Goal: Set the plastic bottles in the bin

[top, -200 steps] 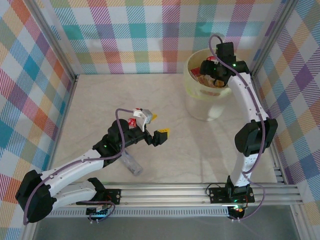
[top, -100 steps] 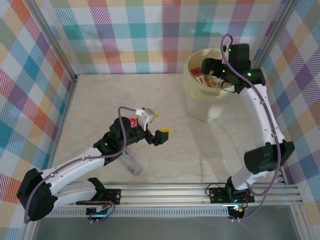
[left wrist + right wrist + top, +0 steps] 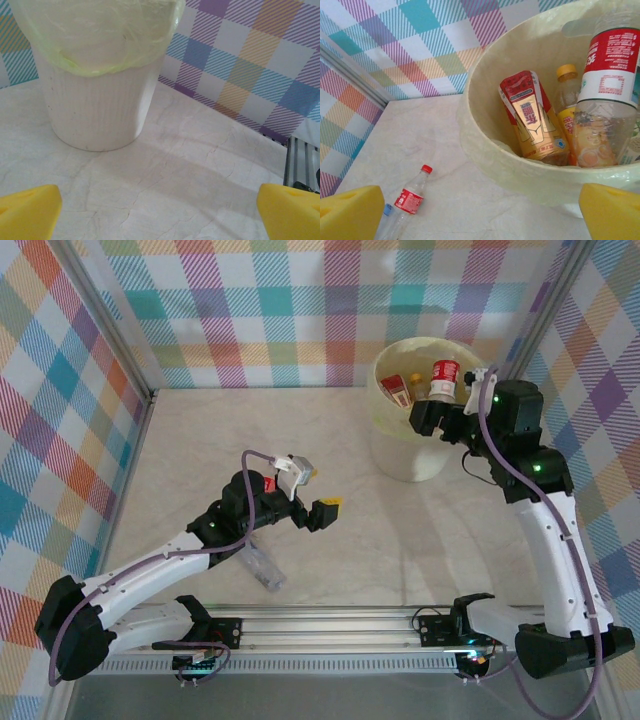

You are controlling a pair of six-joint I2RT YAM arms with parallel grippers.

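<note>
Right wrist view: bottles [image 3: 532, 120] sit in the bin [image 3: 490, 155]; a red-capped bottle [image 3: 410, 199] and another lie on the table [image 3: 435, 135], unbinned. Both the left hand [image 3: 318, 490] and right hand [image 3: 480, 210] gape, empty.

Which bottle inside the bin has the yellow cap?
The small bottle of orange drink, standing between the red-and-gold labelled bottle and the larger red-and-white labelled bottle in the bin; its yellow cap points up.
</note>
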